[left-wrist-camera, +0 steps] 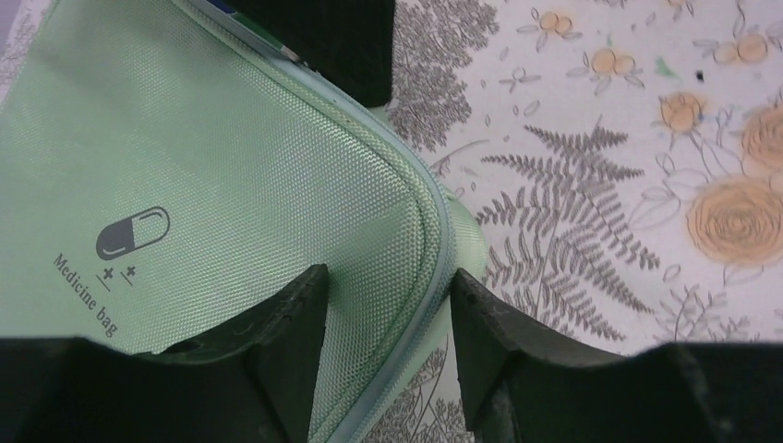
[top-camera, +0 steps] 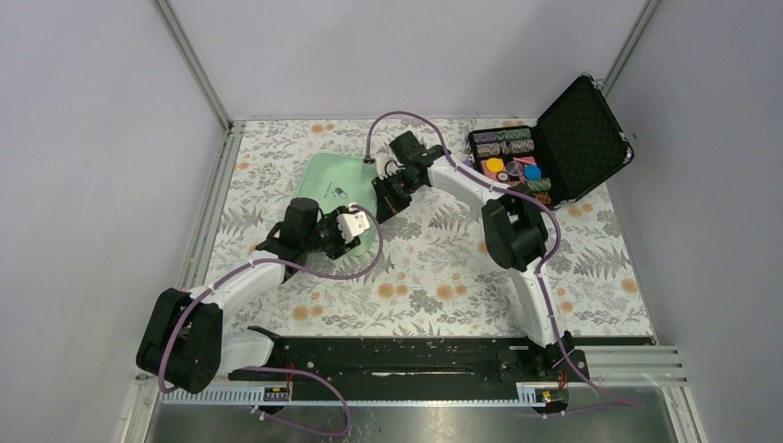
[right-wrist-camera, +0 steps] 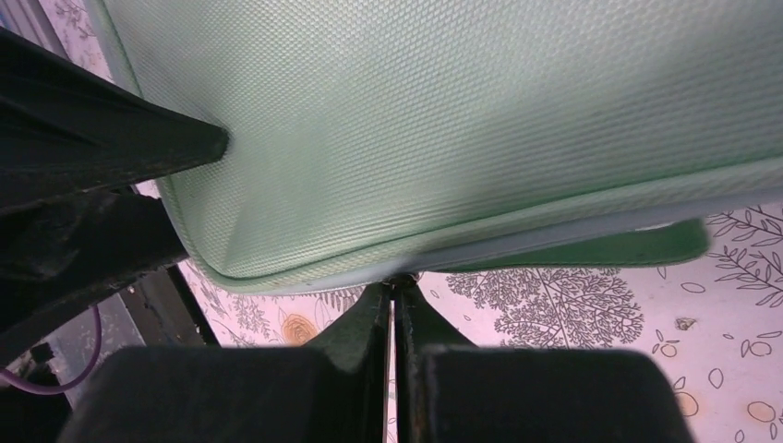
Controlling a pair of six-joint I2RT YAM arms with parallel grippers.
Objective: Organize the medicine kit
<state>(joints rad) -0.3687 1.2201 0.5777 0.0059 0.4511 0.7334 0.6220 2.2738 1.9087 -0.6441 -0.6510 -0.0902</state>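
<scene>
While the medicine kit [top-camera: 334,185] lies shut and flat on the bench [top-camera: 443,277], towards its far left, we judge the step in hand to be opening it so that its contents can be sorted. Our left tool [left-wrist-camera: 386,275] has its fingers apart astride the kit's near right corner, one finger on the woven lid and the other just outside the piped rim. Our right tool [right-wrist-camera: 392,286] has its fingers pressed together at the seam on the kit's right side. Whether a zip pull is pinched between them we cannot tell.

To do this well, we would have the left tool bite on the rim itself, not on the lid fabric alone, so the soft case is pinned and cannot slide on the bench. The right tool should then travel low along the seam and follow the rounded corner rather than cut across it. With both tools so near each other, we should keep them from touching.
</scene>
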